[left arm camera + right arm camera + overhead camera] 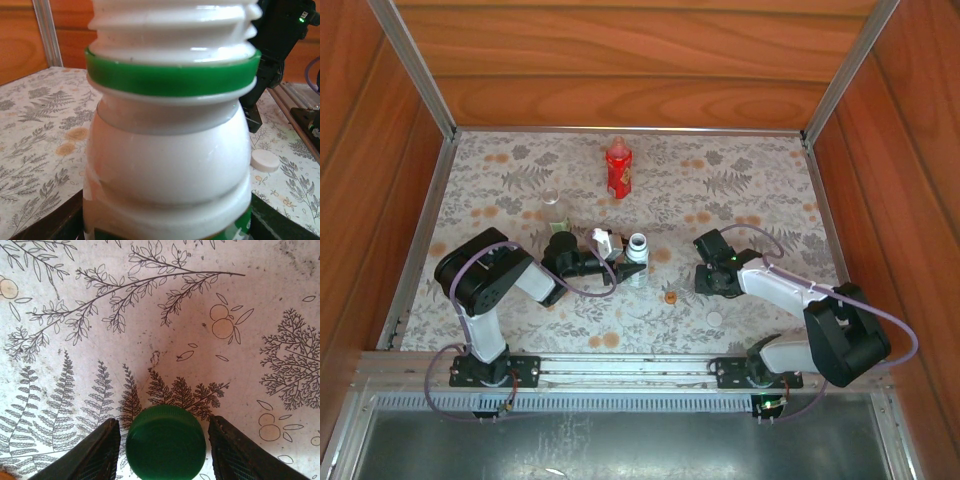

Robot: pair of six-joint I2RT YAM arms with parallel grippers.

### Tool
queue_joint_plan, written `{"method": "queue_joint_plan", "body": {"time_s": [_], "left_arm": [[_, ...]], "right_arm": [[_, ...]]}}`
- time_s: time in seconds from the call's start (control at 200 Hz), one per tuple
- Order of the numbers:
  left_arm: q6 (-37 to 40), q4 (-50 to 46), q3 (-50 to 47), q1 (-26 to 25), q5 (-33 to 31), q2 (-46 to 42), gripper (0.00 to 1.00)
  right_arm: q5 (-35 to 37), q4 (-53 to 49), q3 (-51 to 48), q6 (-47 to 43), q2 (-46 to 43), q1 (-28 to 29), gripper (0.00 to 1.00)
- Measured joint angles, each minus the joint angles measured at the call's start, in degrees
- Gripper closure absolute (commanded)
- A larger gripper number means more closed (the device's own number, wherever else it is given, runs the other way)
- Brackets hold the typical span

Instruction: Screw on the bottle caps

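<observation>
Left of the white bottle (637, 248), access is blocked by the left gripper (165, 220) clamped on it. Beyond it, passage is obstructed by the red bottle (618, 168) and clear bottle (552, 205). To its right, bare cloth (672, 265) is left open up to the right gripper (164, 424).

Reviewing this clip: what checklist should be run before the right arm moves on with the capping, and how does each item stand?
1. Threads of the white bottle bare: ok.
2. The left gripper shut on that bottle, bottle upright: ok.
3. The green cap between the right gripper fingers: ok.
4. Cap firmly clamped: not yet; slim gaps show beside it.
5. Cap colour matches the bottle's green ring: ok.
</observation>
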Motion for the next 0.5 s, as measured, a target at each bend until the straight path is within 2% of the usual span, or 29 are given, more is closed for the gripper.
{"method": "queue_joint_plan", "body": {"time_s": [0.415, 0.5], "left_arm": [[0.0, 0.0, 0.0, 0.0, 0.0, 0.0, 0.42], [0.0, 0.0, 0.0, 0.0, 0.0, 0.0, 0.42]], "right_arm": [[0.0, -0.5, -0.2, 0.9, 0.9, 1.0, 0.49], [0.0, -0.7, -0.2, 1.2, 0.9, 1.1, 0.52]]}}
